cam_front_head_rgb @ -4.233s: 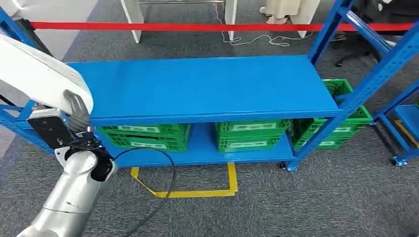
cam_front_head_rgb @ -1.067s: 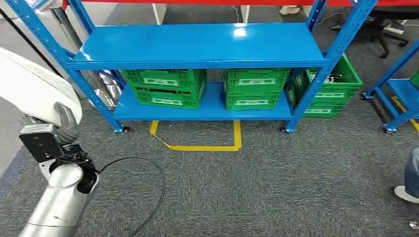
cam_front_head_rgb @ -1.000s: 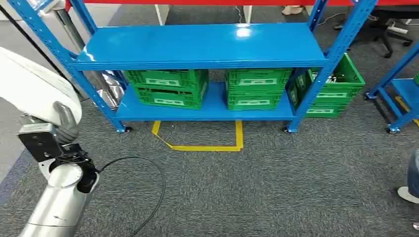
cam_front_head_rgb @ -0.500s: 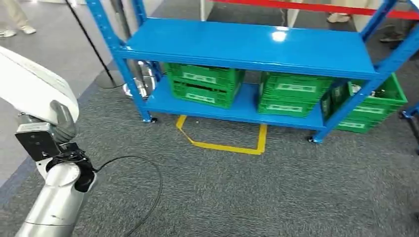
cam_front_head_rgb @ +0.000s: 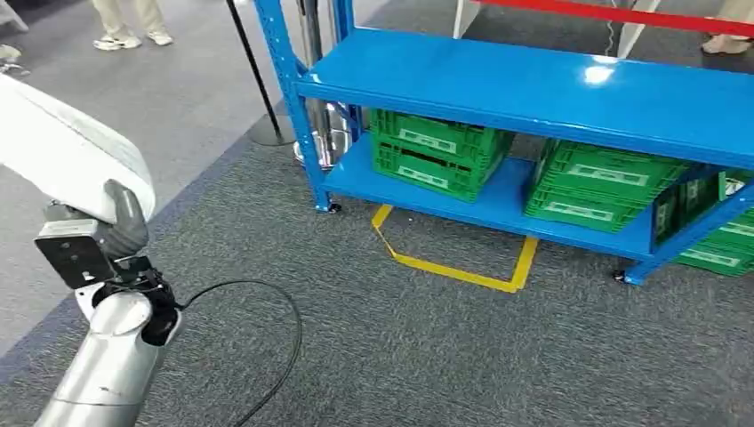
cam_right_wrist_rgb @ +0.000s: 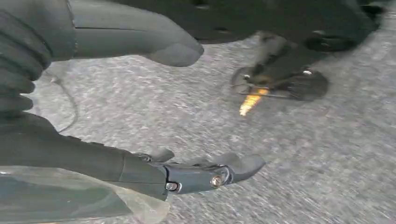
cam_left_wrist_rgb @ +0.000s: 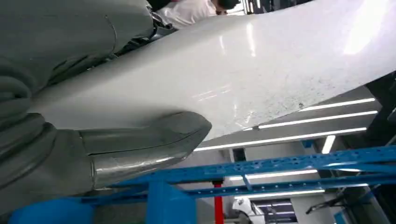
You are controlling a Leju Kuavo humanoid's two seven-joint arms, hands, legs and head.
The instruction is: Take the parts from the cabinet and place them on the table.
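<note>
Head view: left hand point(cam_front_head_rgb: 120, 218) gripping white part point(cam_front_head_rgb: 67, 151)

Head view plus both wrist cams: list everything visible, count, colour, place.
Rack: one, blue, two shelves, upper right of the head view.
Crates: four full ones, green, lower shelf; parts of more at the right edge.
Floor tape: one yellow outline, carpet before the rack.
Barrier tape: one red strip, behind the rack.
Stanchion: one black pole, left of the rack.
Cable: one, black, looping from the left arm.
Person's feet: pale shoes, top left.
White part: one, held up by the left hand.
Right hand: holds nothing, fingers apart, over the carpet.
</note>
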